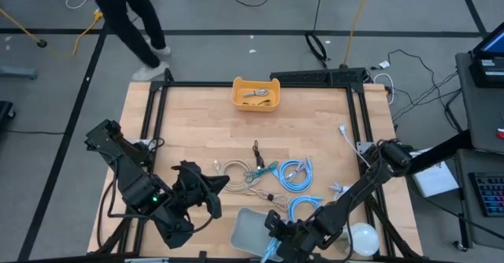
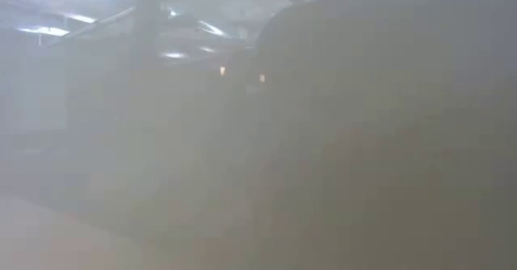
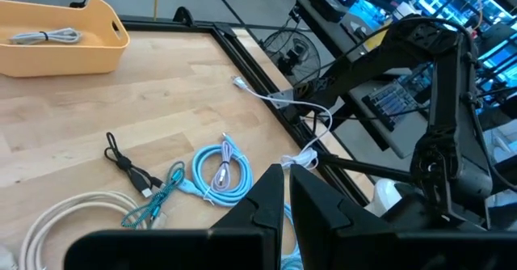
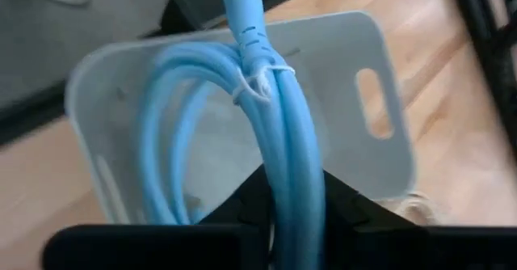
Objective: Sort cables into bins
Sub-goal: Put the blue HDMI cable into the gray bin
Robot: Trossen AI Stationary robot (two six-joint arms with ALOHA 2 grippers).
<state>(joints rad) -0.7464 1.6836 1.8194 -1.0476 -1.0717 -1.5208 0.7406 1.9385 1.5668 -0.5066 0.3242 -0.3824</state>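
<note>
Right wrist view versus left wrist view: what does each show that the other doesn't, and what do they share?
Only the right wrist view: a coiled light-blue cable between the right gripper fingers, hanging over the pale grey bin.

Only the left wrist view: the orange-yellow bin holding a grey cable, a black cable, a teal cable, a beige cable, and the shut left gripper.

Both: the wooden table and a light-blue coil, though different ones.

Bins at opposite edges, cables between them

One bin (image 1: pixel 256 94) sits at the table's (image 1: pixel 197 121) far edge with a small cable (image 1: pixel 255 95) in it; the other bin (image 1: pixel 250 233) lies at the near edge. Between them, coiled cables (image 1: pixel 298 173) cluster centre-right, a round object (image 1: pixel 364 238) near-right.
</note>
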